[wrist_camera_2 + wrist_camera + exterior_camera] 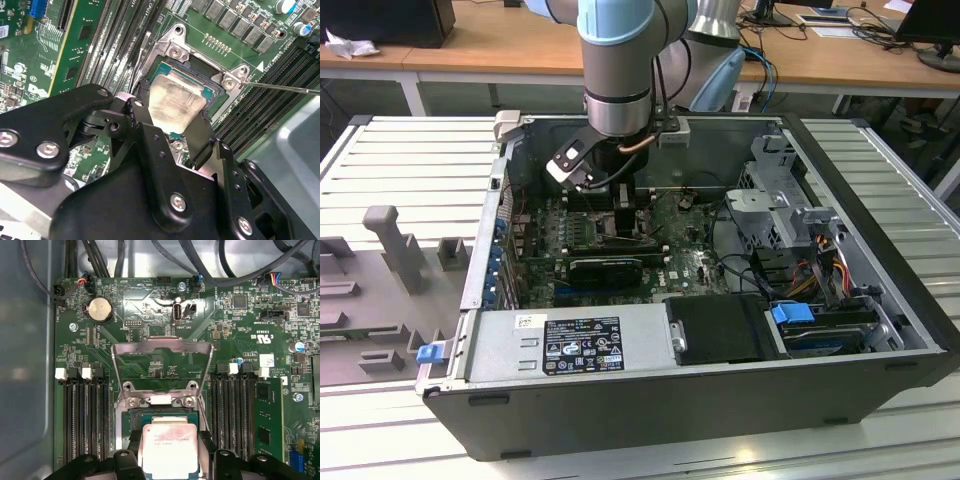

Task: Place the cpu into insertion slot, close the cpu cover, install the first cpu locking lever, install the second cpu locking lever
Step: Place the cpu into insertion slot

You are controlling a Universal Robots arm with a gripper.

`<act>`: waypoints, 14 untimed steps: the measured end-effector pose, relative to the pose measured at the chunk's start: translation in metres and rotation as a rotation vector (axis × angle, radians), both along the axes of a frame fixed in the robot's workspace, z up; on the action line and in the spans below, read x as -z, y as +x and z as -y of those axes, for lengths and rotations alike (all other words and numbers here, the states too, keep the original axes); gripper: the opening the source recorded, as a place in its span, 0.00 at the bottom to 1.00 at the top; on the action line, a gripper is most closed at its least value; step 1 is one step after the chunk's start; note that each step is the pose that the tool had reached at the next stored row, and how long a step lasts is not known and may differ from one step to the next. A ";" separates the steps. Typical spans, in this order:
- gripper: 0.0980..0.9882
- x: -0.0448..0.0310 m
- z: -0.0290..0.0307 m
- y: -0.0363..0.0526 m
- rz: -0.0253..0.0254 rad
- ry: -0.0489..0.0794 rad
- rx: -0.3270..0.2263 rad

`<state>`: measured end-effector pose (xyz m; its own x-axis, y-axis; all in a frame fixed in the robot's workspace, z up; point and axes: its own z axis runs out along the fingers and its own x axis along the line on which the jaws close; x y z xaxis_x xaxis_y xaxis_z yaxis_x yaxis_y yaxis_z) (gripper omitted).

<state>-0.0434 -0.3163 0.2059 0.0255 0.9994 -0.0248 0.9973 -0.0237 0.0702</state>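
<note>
The cpu (169, 450) is gripped by the pincer (169, 437) over the insertion slot (145, 416). If lowered askew, the slot could be damaged.

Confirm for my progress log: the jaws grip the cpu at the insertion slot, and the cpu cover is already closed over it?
No: the cpu cover is open, raised off the insertion slot, as the first wrist view shows. The gripper does grip the cpu between its jaws at the slot.
</note>
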 end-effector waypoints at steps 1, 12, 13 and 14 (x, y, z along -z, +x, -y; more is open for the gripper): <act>0.48 0.0004 -0.0005 0.0000 0.0000 0.000 0.000; 0.48 0.0037 -0.0036 0.0001 -0.0001 0.000 0.000; 0.48 0.0037 -0.0036 0.0001 -0.0001 0.000 0.000; 0.50 0.0038 -0.0037 0.0001 0.0000 0.000 0.000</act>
<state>-0.0433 -0.3126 0.2021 0.0254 0.9994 -0.0244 0.9973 -0.0237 0.0702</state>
